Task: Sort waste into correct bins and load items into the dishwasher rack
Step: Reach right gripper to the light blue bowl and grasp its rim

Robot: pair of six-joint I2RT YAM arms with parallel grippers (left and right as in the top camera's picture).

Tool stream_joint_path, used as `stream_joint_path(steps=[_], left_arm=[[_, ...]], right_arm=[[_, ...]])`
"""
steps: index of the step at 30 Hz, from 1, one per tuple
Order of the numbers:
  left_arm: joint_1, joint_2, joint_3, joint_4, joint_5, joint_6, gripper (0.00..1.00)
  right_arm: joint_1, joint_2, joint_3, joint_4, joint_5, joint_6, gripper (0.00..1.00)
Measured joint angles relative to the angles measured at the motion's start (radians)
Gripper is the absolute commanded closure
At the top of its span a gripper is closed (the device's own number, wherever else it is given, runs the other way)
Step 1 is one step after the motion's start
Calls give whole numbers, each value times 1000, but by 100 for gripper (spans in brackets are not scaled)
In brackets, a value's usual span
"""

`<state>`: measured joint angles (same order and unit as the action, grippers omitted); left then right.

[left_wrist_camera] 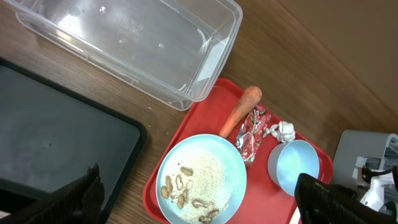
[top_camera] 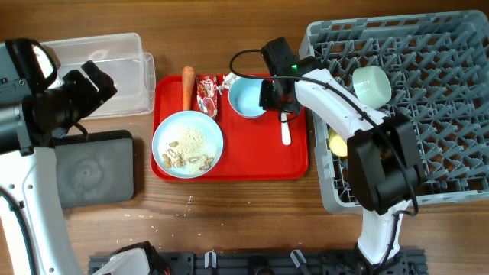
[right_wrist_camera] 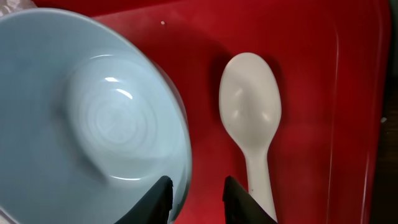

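1. Overhead, with the red tray point(top_camera: 260, 153) as our marker: the pale blue bowl point(top_camera: 246, 99) sits at the tray's far edge. The right gripper point(top_camera: 269, 98) is down at the bowl's rim, on its right side. The white spoon point(top_camera: 286, 134) lies on the tray just right of that gripper.
2. Same view: the plate point(top_camera: 164, 126), carrying peanut shells point(top_camera: 179, 159), fills the tray's near-left part. Carrot point(top_camera: 187, 88), wrapper point(top_camera: 206, 95) and paper scrap point(top_camera: 227, 82) line the far-left edge. The clear tub point(top_camera: 107, 72) stands off the tray's far-left corner and the black tray point(top_camera: 95, 172) off its left side. The dishwasher rack point(top_camera: 428, 114) stands just off its right edge, with a mint cup point(top_camera: 372, 85) and a yellow item inside.
3. Left wrist: the left gripper point(left_wrist_camera: 196, 177) is spread wide with nothing in it. It hangs off the tray's left side, and the plate shows between its fingers.
4. Right wrist: the fingers point(right_wrist_camera: 158, 199) stand a narrow gap apart, straddling the bowl's rim, one over the bowl, one over bare tray. The spoon lies just outside the outer finger. Whether either pad touches the rim is hard to judge; it looks like neither does.
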<state>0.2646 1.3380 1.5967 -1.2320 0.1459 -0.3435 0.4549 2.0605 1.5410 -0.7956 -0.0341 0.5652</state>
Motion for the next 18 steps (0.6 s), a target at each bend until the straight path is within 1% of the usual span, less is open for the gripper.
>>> stream_joint_path(steps=[1, 2, 3, 11, 12, 13, 14, 18], left_arm=[[0, 0, 0, 0, 0, 0, 0], [0, 0, 0, 0, 0, 0, 0], [0, 0, 0, 0, 0, 0, 0], [0, 0, 0, 0, 0, 0, 0], [0, 0, 0, 0, 0, 0, 0], [0, 0, 0, 0, 0, 0, 0], [0, 0, 0, 0, 0, 0, 0], [0, 0, 0, 0, 0, 0, 0]], right_arm=[[-1, 0, -1, 2, 0, 0, 72], [-1, 1, -2, 6, 0, 0, 78], [-1, 2, -2, 10, 0, 0, 82], [-1, 30, -2, 24, -4, 6, 82], [-1, 33, -2, 27, -4, 6, 85], [-1, 35, -2, 27, -5, 6, 93], [-1, 38, -2, 27, -7, 5, 96], [-2, 47, -2, 31, -19, 2, 96]])
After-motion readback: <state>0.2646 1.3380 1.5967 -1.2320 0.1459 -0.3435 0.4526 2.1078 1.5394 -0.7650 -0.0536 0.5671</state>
